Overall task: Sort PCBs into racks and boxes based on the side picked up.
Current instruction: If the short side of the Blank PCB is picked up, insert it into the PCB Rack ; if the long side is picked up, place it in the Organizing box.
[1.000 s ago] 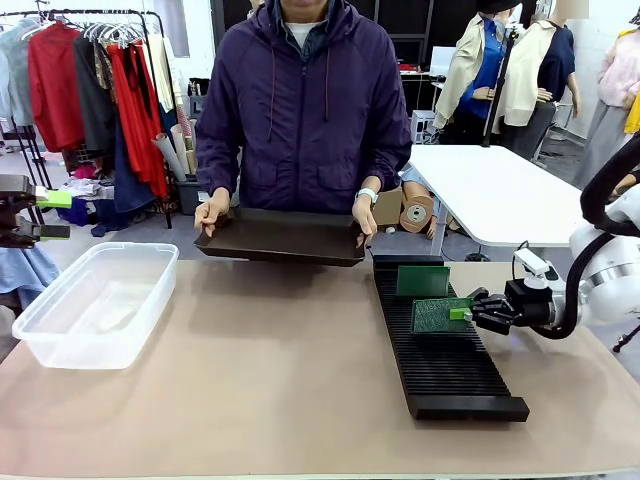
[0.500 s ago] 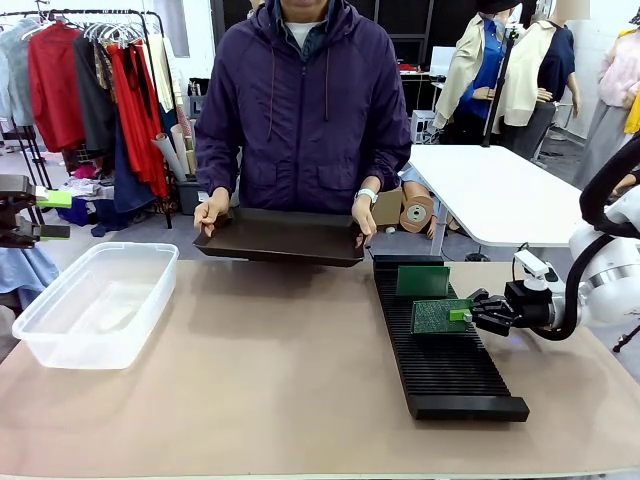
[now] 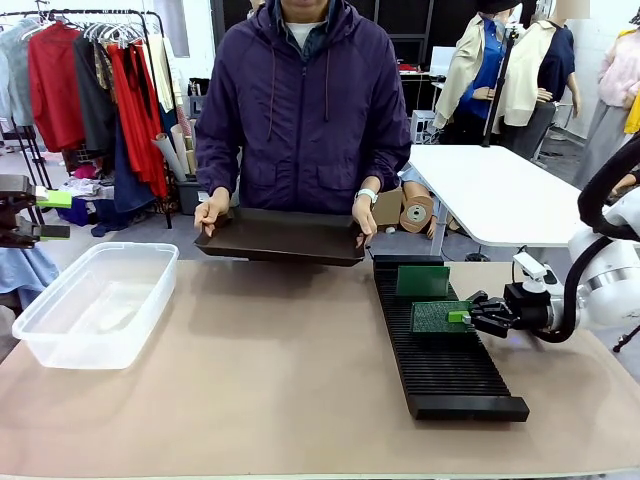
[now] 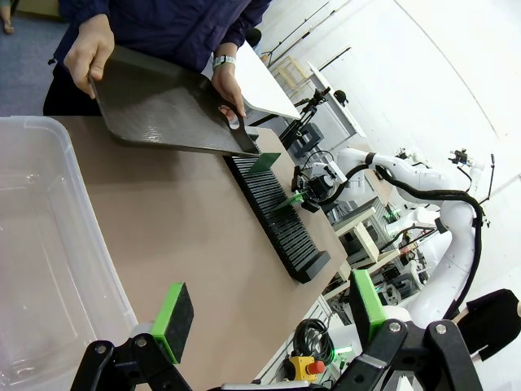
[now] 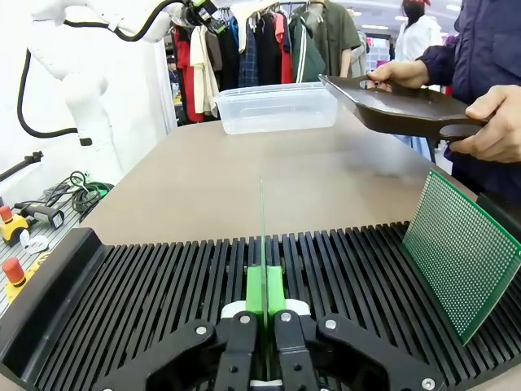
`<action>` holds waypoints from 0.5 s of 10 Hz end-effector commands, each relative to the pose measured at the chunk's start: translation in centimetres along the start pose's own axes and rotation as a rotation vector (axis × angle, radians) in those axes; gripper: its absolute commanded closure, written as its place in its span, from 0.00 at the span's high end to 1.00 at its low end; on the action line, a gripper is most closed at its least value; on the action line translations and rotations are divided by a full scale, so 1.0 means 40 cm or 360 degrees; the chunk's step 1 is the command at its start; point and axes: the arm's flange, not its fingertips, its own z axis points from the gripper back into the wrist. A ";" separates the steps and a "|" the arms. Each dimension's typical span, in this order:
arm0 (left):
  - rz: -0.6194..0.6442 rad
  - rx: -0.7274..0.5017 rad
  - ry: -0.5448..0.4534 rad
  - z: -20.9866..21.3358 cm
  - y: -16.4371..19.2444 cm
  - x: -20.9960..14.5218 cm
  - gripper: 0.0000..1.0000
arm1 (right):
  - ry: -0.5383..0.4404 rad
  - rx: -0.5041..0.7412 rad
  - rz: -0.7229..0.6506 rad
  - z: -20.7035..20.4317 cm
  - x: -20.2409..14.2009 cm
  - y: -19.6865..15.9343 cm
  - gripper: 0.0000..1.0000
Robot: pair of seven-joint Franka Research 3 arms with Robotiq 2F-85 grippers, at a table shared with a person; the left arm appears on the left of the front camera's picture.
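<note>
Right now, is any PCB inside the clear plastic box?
No, the clear plastic box holds nothing; both PCBs are at the black rack.

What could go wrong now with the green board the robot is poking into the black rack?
The right claw pinches a thin PCB by one edge above the rack. If it misses a slot, it might bend or tip over. Another PCB already leans in the rack close by, so a wobble could knock it. The person's tray hangs beside the rack's far end; lowering it might bump that leaning board.
</note>
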 end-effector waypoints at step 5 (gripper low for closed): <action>-0.0001 -0.0019 -0.0009 0.003 -0.003 -0.001 1.00 | 0.0000 0.0000 0.0000 -0.001 0.000 0.000 0.00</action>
